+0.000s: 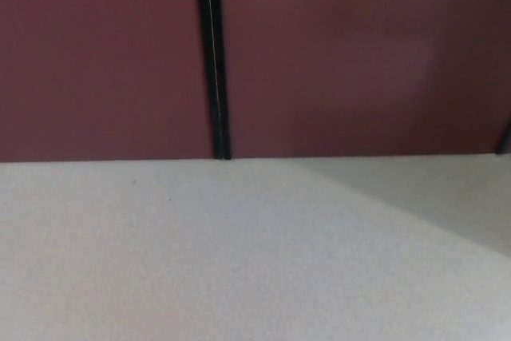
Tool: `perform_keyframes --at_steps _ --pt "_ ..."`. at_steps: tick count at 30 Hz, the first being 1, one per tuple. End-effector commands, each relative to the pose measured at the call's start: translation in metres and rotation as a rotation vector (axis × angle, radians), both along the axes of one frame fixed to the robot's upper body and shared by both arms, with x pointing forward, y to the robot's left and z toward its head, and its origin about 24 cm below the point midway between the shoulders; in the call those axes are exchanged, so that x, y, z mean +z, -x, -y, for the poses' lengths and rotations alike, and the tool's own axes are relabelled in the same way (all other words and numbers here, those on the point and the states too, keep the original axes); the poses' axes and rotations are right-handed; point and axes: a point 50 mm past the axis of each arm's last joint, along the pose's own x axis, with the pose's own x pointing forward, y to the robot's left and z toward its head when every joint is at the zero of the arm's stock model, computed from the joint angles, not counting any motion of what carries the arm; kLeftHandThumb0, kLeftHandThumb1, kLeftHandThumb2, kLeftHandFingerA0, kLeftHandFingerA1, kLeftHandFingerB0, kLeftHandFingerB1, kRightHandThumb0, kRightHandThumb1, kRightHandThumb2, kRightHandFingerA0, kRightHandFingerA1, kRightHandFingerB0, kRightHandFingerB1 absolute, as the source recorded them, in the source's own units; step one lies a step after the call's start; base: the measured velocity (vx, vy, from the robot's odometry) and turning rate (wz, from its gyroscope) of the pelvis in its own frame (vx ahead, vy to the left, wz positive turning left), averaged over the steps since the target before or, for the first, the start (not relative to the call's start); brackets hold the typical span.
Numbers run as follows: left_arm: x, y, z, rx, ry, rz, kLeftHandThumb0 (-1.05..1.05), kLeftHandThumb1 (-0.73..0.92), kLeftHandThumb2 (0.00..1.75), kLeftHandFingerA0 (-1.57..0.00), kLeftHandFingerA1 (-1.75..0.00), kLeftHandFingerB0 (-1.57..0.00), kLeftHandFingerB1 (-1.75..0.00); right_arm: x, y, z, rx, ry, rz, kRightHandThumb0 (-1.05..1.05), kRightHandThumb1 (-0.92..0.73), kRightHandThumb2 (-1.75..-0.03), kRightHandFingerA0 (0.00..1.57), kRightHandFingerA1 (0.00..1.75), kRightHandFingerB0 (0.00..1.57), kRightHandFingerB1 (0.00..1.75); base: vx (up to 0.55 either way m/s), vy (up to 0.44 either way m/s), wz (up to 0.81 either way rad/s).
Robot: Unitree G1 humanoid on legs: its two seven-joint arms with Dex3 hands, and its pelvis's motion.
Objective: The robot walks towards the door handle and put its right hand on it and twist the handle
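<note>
Door handle: not visible in the head view, so its position cannot be told. Neither robot hand appears in this view either, and the state of the fingers of both cannot be told.

Head view: a dark red panelled wall (343, 53) fills the upper half of the picture. A narrow black vertical strip (213, 61) divides it left of centre and runs down to the floor line. A pale speckled floor (200, 253) fills the lower half and meets the wall along a straight horizontal edge. A shaded area (447, 189) crosses the floor at right. A small dark object (504, 140) shows at the right edge, too cropped to identify.
</note>
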Motion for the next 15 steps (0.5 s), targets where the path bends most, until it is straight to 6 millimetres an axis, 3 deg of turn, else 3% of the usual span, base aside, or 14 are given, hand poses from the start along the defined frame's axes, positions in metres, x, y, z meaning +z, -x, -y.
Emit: perform_keyframes --at_steps 1,4,5,6,7,8,11,15 --pt "0.0013 -0.0041 0.0007 -0.028 0.013 0.012 -0.25 0.60 0.58 -0.60 -0.50 -0.40 -0.66 0.0029 -0.0036 0.0005 0.050 0.037 0.028 -0.10 -0.52 -0.55 0.74 0.50 0.58 0.43 0.09 0.034 0.00" --pt "0.0019 -0.0063 0.0013 -0.043 0.015 0.018 -0.24 0.59 0.57 -0.59 -0.50 -0.41 -0.66 0.0033 -0.0072 -0.0001 0.054 0.030 0.036 -0.14 -0.52 -0.55 0.73 0.50 0.59 0.43 0.00 0.031 -0.01" --pt "0.0016 -0.0060 0.0016 -0.047 0.015 0.015 -0.30 0.47 0.76 -0.53 -0.58 -0.41 -0.67 0.0034 -0.0074 -0.0007 0.058 0.032 0.039 -0.14 -0.52 -0.55 0.73 0.50 0.59 0.43 0.03 0.125 -0.02" --pt "0.0015 -0.0059 0.0018 -0.048 0.015 0.014 -0.30 0.47 0.76 -0.53 -0.58 -0.41 -0.67 0.0034 -0.0075 -0.0009 0.060 0.033 0.040 -0.14 -0.52 -0.55 0.73 0.50 0.59 0.43 0.08 0.165 -0.08" --pt "0.0012 -0.0061 0.0025 -0.051 0.014 0.012 -0.24 0.59 0.57 -0.58 -0.49 -0.42 -0.66 0.0034 -0.0083 -0.0014 0.066 0.038 0.037 -0.14 -0.52 -0.55 0.73 0.50 0.59 0.43 0.14 0.202 -0.11" --pt "0.0010 -0.0062 0.0028 -0.054 0.014 0.010 -0.24 0.58 0.57 -0.58 -0.49 -0.42 -0.66 0.0035 -0.0089 -0.0014 0.074 0.048 0.033 -0.14 -0.52 -0.55 0.74 0.50 0.59 0.43 0.12 0.510 0.24" --pt "0.0003 -0.0035 0.0022 -0.051 0.018 -0.001 -0.24 0.58 0.57 -0.57 -0.48 -0.42 -0.66 0.0035 -0.0078 -0.0011 0.088 0.071 0.024 -0.20 -0.48 -0.59 0.72 0.53 0.59 0.47 0.15 -0.306 -0.04" --pt "-0.0009 -0.0009 0.0035 -0.066 0.027 -0.007 -0.23 0.58 0.57 -0.54 -0.46 -0.43 -0.66 0.0026 -0.0053 -0.0017 0.087 0.080 0.012 -0.21 -0.48 -0.60 0.71 0.53 0.60 0.47 0.20 0.064 0.06"
